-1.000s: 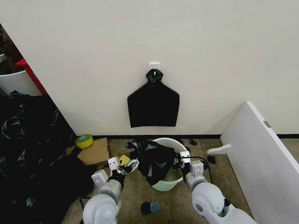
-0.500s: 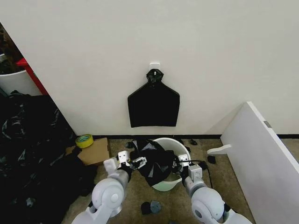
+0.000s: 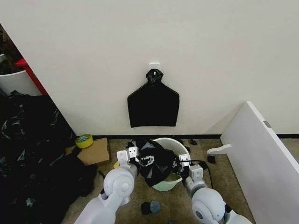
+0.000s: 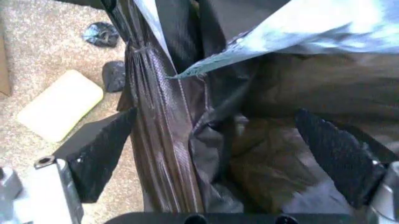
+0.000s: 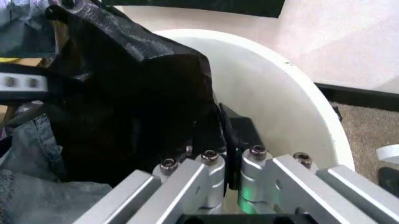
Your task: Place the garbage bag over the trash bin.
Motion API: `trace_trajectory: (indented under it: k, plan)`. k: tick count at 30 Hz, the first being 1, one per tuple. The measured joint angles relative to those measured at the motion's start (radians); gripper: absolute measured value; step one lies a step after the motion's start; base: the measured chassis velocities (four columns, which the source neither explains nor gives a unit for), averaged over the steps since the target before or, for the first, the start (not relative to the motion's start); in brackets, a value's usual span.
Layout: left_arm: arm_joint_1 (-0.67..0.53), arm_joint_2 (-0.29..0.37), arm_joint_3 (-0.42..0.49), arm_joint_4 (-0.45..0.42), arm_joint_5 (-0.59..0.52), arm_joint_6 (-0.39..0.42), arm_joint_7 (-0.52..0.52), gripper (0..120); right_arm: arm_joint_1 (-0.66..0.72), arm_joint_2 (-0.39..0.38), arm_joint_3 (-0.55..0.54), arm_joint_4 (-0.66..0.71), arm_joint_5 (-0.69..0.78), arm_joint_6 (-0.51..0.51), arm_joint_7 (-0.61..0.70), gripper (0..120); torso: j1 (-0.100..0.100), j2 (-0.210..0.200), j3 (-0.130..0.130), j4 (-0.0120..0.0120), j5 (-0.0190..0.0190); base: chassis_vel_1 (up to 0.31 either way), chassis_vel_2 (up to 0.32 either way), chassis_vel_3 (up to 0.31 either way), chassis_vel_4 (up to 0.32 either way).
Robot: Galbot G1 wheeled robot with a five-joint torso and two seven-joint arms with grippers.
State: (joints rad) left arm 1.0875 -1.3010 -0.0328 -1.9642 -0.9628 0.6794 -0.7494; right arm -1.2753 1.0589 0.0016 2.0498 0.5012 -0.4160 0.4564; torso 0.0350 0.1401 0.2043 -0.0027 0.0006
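The head view looks forward and down from above at the floor and wall. Both wrist views sit close against the wrinkled glossy black plastic garbage bag (image 3: 156, 163) (image 4: 249, 116) (image 5: 124, 112). All three share it; head and right wrist views also share the round cream-white plastic trash bin (image 3: 174, 144) (image 5: 281, 102).

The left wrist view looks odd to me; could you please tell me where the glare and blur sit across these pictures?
In the left wrist view, glare whitens a fold of the garbage bag, and the left hand is soft-edged, its fingers spread. In the right wrist view, the bag is a near-featureless dark mass against the bright trash bin. The head view is evenly lit.
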Motion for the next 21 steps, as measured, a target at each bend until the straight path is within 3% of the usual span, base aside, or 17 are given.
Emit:
trace_trajectory:
  k: [10,12,21]
  plan:
    - [-0.053,-0.003,0.056,0.100,0.035,0.031,-0.014,74,-0.006,0.011,-0.002,0.000,-0.021,-0.002,0.002,0,0.000,0.000,0.000,0.0000,0.0000,0.000,0.000,0.000,0.000]
    - [-0.070,-0.003,0.069,0.127,0.037,0.046,-0.014,61,-0.011,0.013,0.000,0.001,-0.025,-0.002,0.002,0,0.000,0.000,0.000,0.0000,0.0000,0.000,0.000,0.000,0.000]
    - [-0.072,0.008,0.070,0.113,0.033,0.054,-0.014,32,-0.019,0.012,0.012,0.004,-0.045,0.005,0.000,0,0.000,0.000,0.000,0.0000,0.0000,0.000,0.000,0.000,0.000]
